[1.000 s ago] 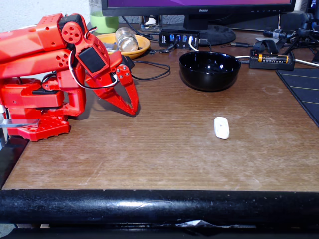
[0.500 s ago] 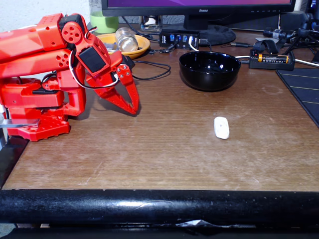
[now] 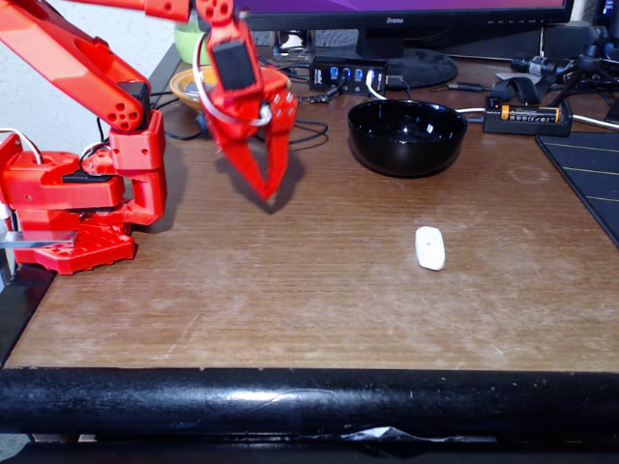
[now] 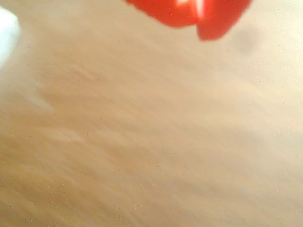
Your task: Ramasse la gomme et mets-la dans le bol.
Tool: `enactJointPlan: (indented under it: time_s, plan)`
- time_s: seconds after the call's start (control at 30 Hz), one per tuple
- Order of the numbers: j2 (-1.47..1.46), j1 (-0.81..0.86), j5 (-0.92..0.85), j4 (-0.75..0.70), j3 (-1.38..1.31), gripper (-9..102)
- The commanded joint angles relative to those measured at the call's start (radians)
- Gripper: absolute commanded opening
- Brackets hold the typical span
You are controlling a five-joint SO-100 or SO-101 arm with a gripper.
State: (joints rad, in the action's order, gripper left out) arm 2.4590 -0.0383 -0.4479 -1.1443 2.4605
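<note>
Red plastic fingers of the claw (image 3: 268,196) point down at the brown wooden table (image 3: 309,290) in the fixed view, their tips drawn together to a single point with nothing between them, so the claw is clenched and empty. It hangs just above the wood, left of centre, at the end of the red arm (image 3: 77,68) that rises from its base at the table's left edge. In the wrist view the claw's tips (image 4: 199,21) enter from the top edge, blurred, over streaked brown wood, and a pale blur at the upper left edge cannot be identified.

To the right of the claw and nearer the front edge lies the gomme (image 3: 429,247), a small white oblong flat on the table, well apart from the fingers. Farther back and slightly left of the gomme stands the bol (image 3: 407,136), glossy black and holding nothing that can be seen. Behind the claw, at the far left, sits an orange-yellow dish (image 3: 184,85), mostly hidden by the arm. Along the far edge are a monitor stand (image 3: 416,63), a small black hub with blue ports (image 3: 348,73), and, at the right, a black box with a yellow-banded battery (image 3: 527,114). A dark mat (image 3: 585,174) covers the right edge.
</note>
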Motion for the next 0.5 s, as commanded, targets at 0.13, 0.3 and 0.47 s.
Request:
enactJointPlan:
  time_s: [0.13, 0.3, 0.47]
  plan:
    - [-0.121, 0.032, -0.048, -0.063, -0.195, 9]
    - [-0.19, 0.054, -0.097, -0.066, -0.23, 18]
    - [-0.417, 0.097, -0.121, -0.17, -0.439, 20]
